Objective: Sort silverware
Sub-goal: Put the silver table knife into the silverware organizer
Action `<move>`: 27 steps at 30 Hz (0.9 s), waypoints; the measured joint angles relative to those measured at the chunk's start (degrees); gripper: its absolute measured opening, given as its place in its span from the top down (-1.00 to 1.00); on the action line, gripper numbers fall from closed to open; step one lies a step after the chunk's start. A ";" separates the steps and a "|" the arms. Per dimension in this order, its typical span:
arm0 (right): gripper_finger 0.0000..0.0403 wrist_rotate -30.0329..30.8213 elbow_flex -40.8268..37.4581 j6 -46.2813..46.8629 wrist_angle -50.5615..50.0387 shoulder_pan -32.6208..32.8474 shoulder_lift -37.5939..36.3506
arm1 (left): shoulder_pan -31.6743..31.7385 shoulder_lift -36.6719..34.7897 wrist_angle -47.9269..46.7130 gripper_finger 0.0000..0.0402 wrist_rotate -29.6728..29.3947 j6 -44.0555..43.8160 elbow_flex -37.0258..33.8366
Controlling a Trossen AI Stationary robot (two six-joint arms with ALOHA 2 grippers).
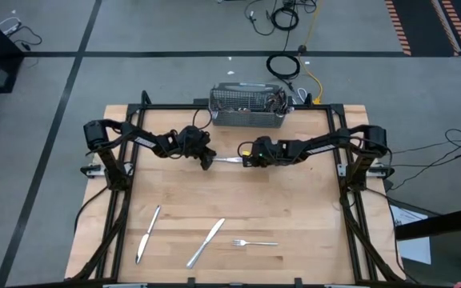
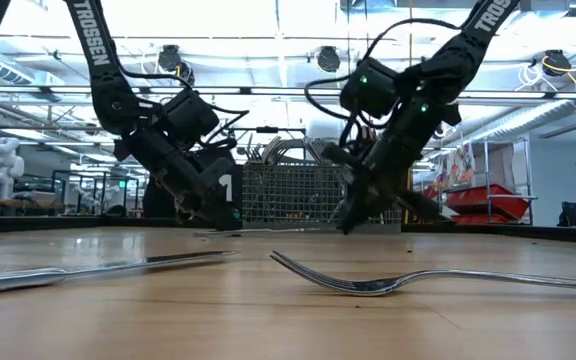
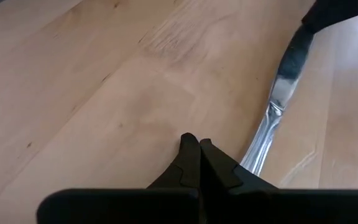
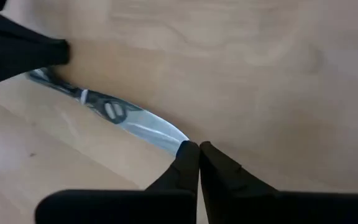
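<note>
A silver table knife (image 1: 229, 160) lies across the middle of the table between my two grippers. Its handle points toward my left gripper (image 1: 207, 162) and its blade toward my right gripper (image 1: 245, 161). Both grippers slant down at the table. My left gripper (image 3: 196, 143) is shut, with the knife's handle (image 3: 260, 152) running past beside it. My right gripper (image 4: 193, 148) is shut at the blade's tip. Near the front edge lie two more knives (image 1: 149, 234) (image 1: 206, 242) and a fork (image 1: 254, 242), flat on the wood. My left gripper's shut fingers (image 3: 219, 165) stand over the end of the knife's handle (image 3: 253, 163), slanting down from the table's left. The handle runs in behind one finger, so I cannot tell whether they touch. My right gripper has the blade's tip (image 4: 174, 140) at its fingertips, pinched between the two fingers. The fingers slant down from the table's right, roughly along the knife. The knife lies low over the wood; whether it rests on the wood cannot be seen.
A grey wire-mesh basket (image 1: 249, 106) stands at the table's far edge, behind the grippers. Bare wood stretches between the grippers and the loose pieces near the front. In the low view the fork (image 2: 368, 282) and a knife (image 2: 98, 268) lie close to the camera.
</note>
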 joint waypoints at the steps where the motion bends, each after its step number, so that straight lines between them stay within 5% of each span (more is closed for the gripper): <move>1: 1.00 0.10 -0.02 -0.40 0.16 -0.02 0.11 | -0.02 0.00 0.10 0.98 -0.15 -0.82 0.00; 6: 1.00 0.14 0.00 -0.59 0.26 0.00 -0.07 | 0.08 -1.10 2.02 0.84 0.31 -4.17 -0.17; 13: 1.00 -0.54 0.00 -1.97 0.52 0.00 -0.09 | 2.08 -1.63 2.25 0.52 15.48 -4.28 2.68; 21: 1.00 -0.30 -0.02 -4.65 0.91 0.00 -0.11 | 3.99 -1.81 1.80 0.06 19.24 -4.18 7.46; 27: 1.00 -0.11 -0.02 -6.68 3.15 0.06 -0.13 | 5.59 -1.53 -7.44 -0.06 24.65 1.47 11.76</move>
